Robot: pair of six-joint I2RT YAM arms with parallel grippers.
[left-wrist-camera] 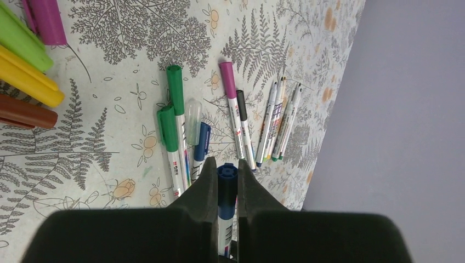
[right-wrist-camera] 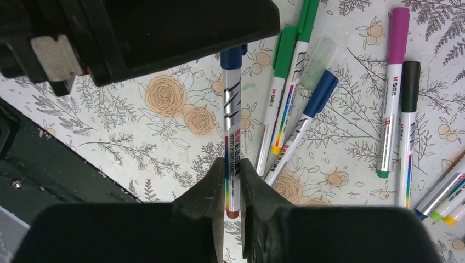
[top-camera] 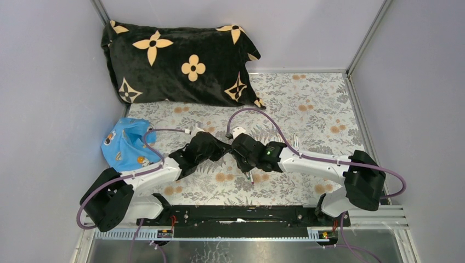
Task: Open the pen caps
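Note:
My left gripper point(left-wrist-camera: 226, 166) is shut on the blue cap point(left-wrist-camera: 227, 186) of a white-barrelled pen. My right gripper point(right-wrist-camera: 232, 164) is shut on the barrel point(right-wrist-camera: 230, 118) of that same pen near its brown end, and the blue cap point(right-wrist-camera: 233, 56) disappears into the left gripper's black body. The two grippers meet tip to tip over the mat point(top-camera: 228, 149), holding the pen above it. More capped pens lie below: two green point(left-wrist-camera: 174, 96), a blue point(left-wrist-camera: 202, 139), a purple point(left-wrist-camera: 227, 82), a black point(left-wrist-camera: 242, 107). A clear cap point(left-wrist-camera: 192, 116) lies among them.
Several thin pens point(left-wrist-camera: 279, 118) lie in a bunch near the mat's edge. Thick purple, green, yellow and brown pieces point(left-wrist-camera: 27, 76) lie at the frame's left edge. A black flowered pillow point(top-camera: 181, 60) lies at the back, a blue cloth point(top-camera: 125, 145) at left. Grey walls close in.

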